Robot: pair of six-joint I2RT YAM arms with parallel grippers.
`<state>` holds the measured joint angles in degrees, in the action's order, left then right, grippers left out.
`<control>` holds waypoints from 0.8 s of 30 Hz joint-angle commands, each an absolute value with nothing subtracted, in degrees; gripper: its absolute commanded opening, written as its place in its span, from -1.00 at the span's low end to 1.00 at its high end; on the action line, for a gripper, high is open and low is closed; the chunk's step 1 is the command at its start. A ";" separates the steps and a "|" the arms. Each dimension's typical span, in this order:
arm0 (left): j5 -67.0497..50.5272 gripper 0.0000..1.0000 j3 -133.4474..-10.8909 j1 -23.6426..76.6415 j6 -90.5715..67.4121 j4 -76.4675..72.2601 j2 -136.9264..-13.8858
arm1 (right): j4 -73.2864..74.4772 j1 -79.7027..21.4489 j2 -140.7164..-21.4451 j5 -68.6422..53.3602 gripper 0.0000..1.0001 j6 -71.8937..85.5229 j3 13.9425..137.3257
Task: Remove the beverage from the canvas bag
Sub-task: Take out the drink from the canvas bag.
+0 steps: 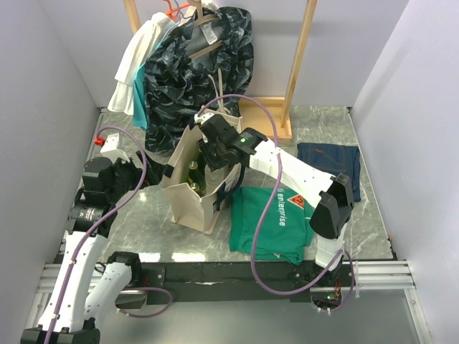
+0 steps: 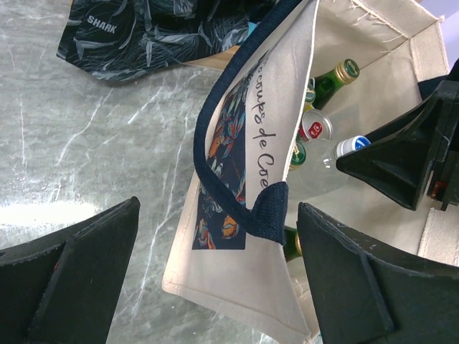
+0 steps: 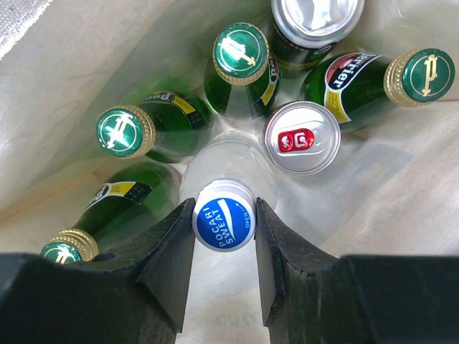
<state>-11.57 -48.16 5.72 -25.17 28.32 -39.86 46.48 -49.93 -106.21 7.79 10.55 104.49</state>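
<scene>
The cream canvas bag with navy trim stands at the table's middle, mouth open. My right gripper reaches down into it. In the right wrist view, both fingers of the right gripper press the sides of the blue-and-white cap of a clear Pocari Sweat bottle, the beverage, which stands among several green bottles and two cans. My left gripper is open just left of the bag, with the bag's navy-trimmed corner between its fingers, untouched. The bottle's cap also shows there.
A green T-shirt lies right of the bag, and a folded navy cloth lies further right. A dark patterned garment and white clothing hang on a wooden rack behind the bag. Grey walls enclose the table.
</scene>
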 commanded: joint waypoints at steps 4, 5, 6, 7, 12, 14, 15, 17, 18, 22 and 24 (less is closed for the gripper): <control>-10.72 0.93 -47.90 5.89 -25.14 26.89 -39.02 | 46.41 -49.66 -106.70 5.63 -1.00 9.93 105.47; -10.90 0.93 -47.90 5.89 -25.14 26.81 -39.11 | 46.32 -49.66 -106.61 5.63 -1.00 10.02 105.38; -10.81 0.93 -47.90 5.89 -25.14 26.89 -39.02 | 46.14 -49.66 -106.52 5.54 -1.00 10.02 105.29; -10.64 0.93 -47.90 5.98 -25.05 26.89 -39.11 | 45.97 -49.57 -106.44 5.45 -1.00 9.93 105.21; -10.37 0.93 -47.99 5.89 -24.96 27.33 -38.85 | 43.07 -49.57 -104.51 5.71 -1.00 10.02 104.15; -10.37 0.93 -47.90 5.89 -25.05 27.25 -38.67 | 42.54 -49.66 -104.06 6.15 -1.00 9.93 104.59; -10.55 0.93 -47.81 5.89 -25.05 27.25 -38.50 | 42.10 -49.66 -103.71 7.02 -1.00 9.84 104.76; -10.46 0.93 -48.08 5.89 -24.96 27.25 -38.50 | 41.75 -49.57 -103.27 7.64 -1.00 9.58 105.47; -10.37 0.93 -48.08 5.89 -24.96 27.42 -38.41 | 41.66 -49.66 -103.18 7.82 -1.00 9.41 105.82; -9.93 0.93 -48.16 5.89 -24.96 27.60 -38.23 | 41.92 -49.66 -103.27 8.61 -1.00 9.14 108.09; -9.84 0.93 -48.16 5.89 -24.96 27.69 -38.15 | 42.71 -49.66 -103.71 8.53 -1.00 9.14 109.15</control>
